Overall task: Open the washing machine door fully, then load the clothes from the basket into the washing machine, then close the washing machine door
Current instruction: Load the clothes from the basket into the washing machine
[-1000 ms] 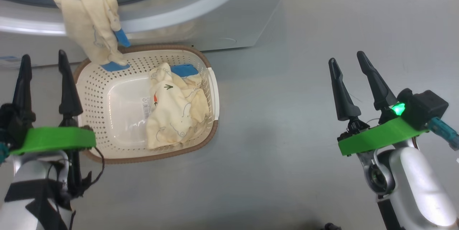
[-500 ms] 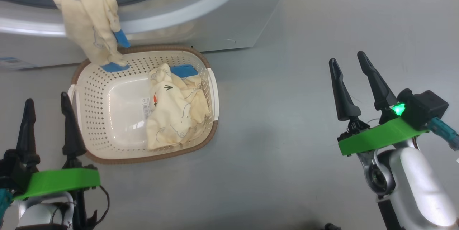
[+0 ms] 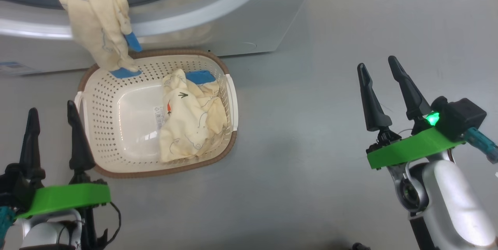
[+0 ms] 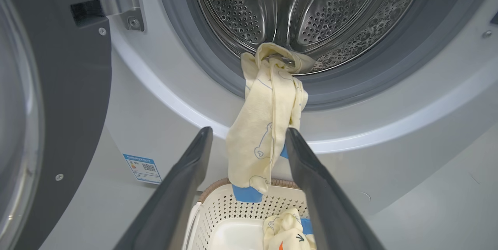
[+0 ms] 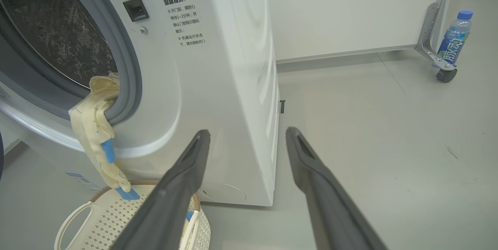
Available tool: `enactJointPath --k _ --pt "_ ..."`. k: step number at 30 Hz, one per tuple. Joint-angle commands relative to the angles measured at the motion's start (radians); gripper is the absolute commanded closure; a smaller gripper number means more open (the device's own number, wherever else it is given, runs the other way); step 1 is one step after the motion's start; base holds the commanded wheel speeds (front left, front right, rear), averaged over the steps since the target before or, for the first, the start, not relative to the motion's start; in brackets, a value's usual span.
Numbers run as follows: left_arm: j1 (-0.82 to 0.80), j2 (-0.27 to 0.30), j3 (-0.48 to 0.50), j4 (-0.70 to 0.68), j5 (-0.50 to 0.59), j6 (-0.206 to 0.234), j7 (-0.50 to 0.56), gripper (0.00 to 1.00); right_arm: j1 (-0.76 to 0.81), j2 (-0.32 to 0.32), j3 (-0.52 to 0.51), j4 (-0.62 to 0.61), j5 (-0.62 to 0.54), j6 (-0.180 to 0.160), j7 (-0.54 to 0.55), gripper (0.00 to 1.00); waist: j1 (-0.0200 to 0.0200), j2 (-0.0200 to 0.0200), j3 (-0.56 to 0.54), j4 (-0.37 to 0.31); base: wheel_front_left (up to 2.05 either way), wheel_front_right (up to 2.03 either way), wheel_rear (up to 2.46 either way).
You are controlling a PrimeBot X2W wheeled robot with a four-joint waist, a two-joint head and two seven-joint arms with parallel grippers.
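Left gripper [image 3: 52,106], just left of the basket [image 3: 155,173], and right gripper [image 3: 376,61], well right, both spread, empty; cream garment [image 3: 97,20] hangs from drum [image 4: 233,4]

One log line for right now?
door open | hung garment hanging from drum lip over basket | second garment in basket | left gripper open, empty | right gripper open, empty

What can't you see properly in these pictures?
- Head view: whatever lies under the crumpled garment in the basket is covered.
- Left wrist view: the washing machine door is cut off by the left edge.
- Left wrist view: the blue sticker print is too small to read.
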State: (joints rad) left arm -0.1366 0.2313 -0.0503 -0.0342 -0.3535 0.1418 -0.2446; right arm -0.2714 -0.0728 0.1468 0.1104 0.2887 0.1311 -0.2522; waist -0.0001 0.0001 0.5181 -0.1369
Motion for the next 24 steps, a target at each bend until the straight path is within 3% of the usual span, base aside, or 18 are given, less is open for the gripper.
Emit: enactJointPath --k 1,12,24 --pt "0.008 0.014 0.033 -0.035 -0.007 0.005 0.0 0.0 0.012 -0.014 0.017 -0.029 -0.003 0.0 -0.01 0.0 0.0001 -0.0001 0.002 0.001 0.0 0.0 0.0" --pt "-0.065 0.014 0.015 -0.021 -0.013 -0.001 0.005 0.0 -0.002 -0.015 0.027 -0.027 0.002 0.0 -0.01 0.0 0.0001 -0.0001 0.019 -0.006 0.0 0.0 0.0" --pt "-0.268 0.021 -0.024 0.086 -0.024 -0.045 0.015 0.0 -0.033 -0.012 0.049 -0.023 0.007 0.0 -0.01 0.0 0.0001 -0.0001 0.071 -0.042 0.0 0.0 0.0"
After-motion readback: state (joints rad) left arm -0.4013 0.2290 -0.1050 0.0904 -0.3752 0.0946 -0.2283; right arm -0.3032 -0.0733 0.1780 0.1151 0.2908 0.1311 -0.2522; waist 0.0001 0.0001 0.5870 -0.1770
